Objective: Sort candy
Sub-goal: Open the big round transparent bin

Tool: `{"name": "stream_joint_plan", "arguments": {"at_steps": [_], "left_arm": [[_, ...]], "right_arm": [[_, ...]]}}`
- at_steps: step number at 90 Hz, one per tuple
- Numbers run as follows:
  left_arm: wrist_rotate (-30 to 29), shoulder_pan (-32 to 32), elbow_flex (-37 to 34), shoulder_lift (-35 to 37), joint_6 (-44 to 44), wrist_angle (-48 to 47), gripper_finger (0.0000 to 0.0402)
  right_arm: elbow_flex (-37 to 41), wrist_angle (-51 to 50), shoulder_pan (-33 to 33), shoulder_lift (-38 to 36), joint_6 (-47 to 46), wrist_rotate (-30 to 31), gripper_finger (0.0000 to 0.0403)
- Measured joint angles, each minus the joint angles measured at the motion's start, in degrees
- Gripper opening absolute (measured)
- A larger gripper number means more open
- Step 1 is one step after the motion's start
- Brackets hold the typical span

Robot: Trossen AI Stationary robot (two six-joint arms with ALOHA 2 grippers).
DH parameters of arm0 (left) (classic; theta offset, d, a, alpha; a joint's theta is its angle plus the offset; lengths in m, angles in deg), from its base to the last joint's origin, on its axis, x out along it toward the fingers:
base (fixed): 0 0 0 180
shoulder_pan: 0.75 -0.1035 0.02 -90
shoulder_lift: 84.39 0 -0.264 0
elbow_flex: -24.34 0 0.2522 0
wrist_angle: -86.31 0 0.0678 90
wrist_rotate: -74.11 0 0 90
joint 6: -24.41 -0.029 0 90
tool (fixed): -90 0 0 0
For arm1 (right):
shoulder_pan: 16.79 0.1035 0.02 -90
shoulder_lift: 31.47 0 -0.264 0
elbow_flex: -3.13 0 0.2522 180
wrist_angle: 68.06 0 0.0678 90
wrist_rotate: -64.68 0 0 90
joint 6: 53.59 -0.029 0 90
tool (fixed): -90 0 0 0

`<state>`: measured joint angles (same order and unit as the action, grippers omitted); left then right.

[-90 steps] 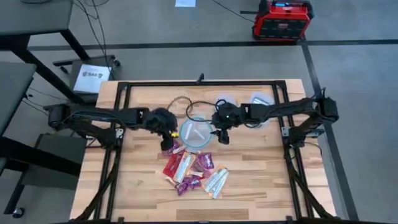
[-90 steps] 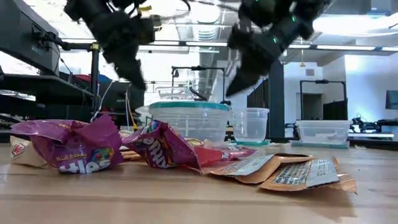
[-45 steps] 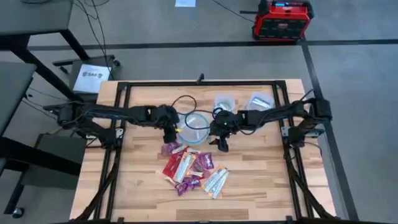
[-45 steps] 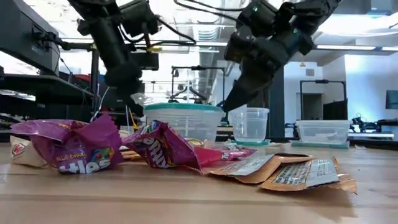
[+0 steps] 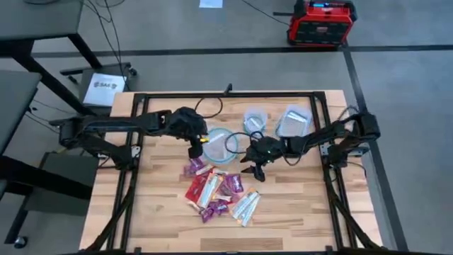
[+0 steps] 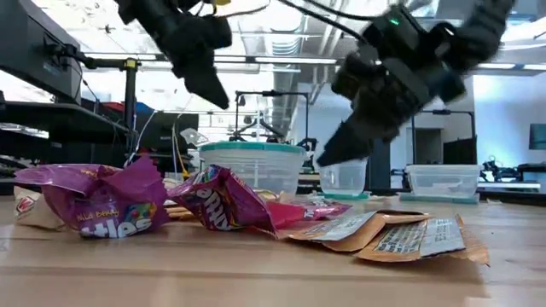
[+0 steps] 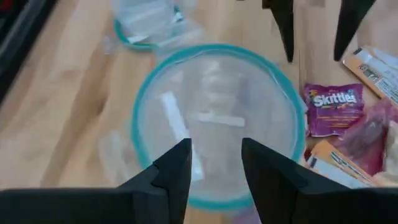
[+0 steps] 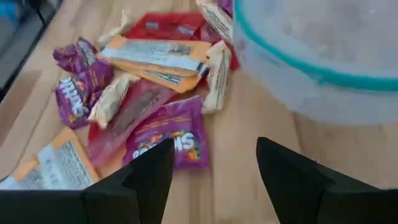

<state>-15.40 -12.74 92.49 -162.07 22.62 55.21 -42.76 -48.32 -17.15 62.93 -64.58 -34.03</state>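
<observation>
Above the candy (image 5: 219, 193), the right hand (image 5: 253, 168) and left hand (image 5: 194, 149) hang open, empty.

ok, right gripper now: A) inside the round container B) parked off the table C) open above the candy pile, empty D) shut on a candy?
C: the right gripper has its fingers spread with nothing between them, hovering over the candy pile beside the round container.

Wooden table (image 5: 297, 205) with candy (image 5: 216, 190), containers (image 5: 221, 144)
</observation>
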Motion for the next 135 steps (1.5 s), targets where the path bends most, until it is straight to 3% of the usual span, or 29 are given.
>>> {"name": "stream_joint_plan", "arguments": {"at_steps": [13, 27, 41, 78, 94, 108, 121, 135], "left_arm": [[5.69, 0.18, -0.02, -7.1, -0.89, 9.4, 0.0127], [7.5, -0.06, -0.26, -10.94, -2.02, 10.65, 0.0127], [13.22, -0.1, -0.26, -13.68, -3.43, 13.08, 0.0127], [16.28, -0.13, -0.13, -21.85, -3.53, 19.1, 0.0127], [15.95, -0.26, -0.1, -21.98, -3.89, 19.23, 0.0127], [15.83, -0.28, -0.11, -22.02, -3.7, 19.28, 0.0127], [15.8, -0.26, 0.28, -22.08, -3.04, 18.94, 0.0127], [15.32, 0.17, 2.91, -21.39, -2.88, 15.87, 0.0127]], "right_arm": [[2.02, 12.28, -0.48, 6.67, 0.2, 2.75, 0.0214], [0.58, 16.99, -2.21, 12.7, -0.17, 2.7, 0.0214], [-0.44, 24.64, -3.54, 15.33, -0.76, 0.29, 0.0214], [-1.69, 24.83, -3.92, 15.71, -2.8, -3.79, 0.0214], [-1.9, 30.15, -4.88, 15.58, -7.59, -15.43, 0.0208], [-1.21, 23.94, -4.16, 13.69, -7.44, -15.16, 0.0192], [-1.45, 18.78, -0.38, 7.36, 0.18, -12.14, 0.0181], [-1.26, 3.28, 3.53, -0.85, 13.92, -1.59, 0.0178]]}}
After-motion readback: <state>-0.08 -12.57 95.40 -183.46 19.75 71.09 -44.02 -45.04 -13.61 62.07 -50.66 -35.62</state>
